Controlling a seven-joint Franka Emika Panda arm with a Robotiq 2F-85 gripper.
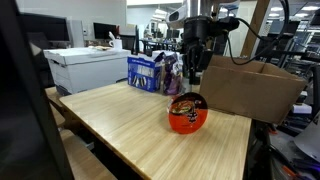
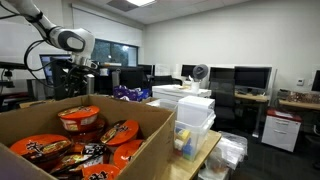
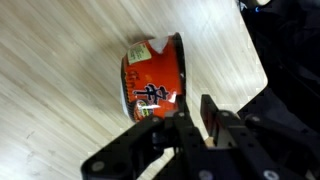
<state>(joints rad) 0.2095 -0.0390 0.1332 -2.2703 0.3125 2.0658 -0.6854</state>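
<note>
A red-orange instant noodle bowl (image 1: 187, 114) sits tilted on the light wooden table (image 1: 120, 125). In the wrist view the noodle bowl (image 3: 152, 77) shows its printed side, just past the fingertips. My gripper (image 1: 193, 77) hangs a short way above the bowl, by its far edge, and is apart from it. Seen from the wrist, my gripper (image 3: 194, 105) has its jaws drawn together with nothing held between them. One dark finger (image 3: 209, 112) stands beside the bowl's lower rim.
An open cardboard box (image 1: 250, 88) stands on the table right behind the bowl; this cardboard box (image 2: 150, 125) holds several more noodle bowls. A blue package (image 1: 148, 72) and a white storage box are at the back. Clear plastic bins (image 2: 195, 125) stand beside the cardboard box.
</note>
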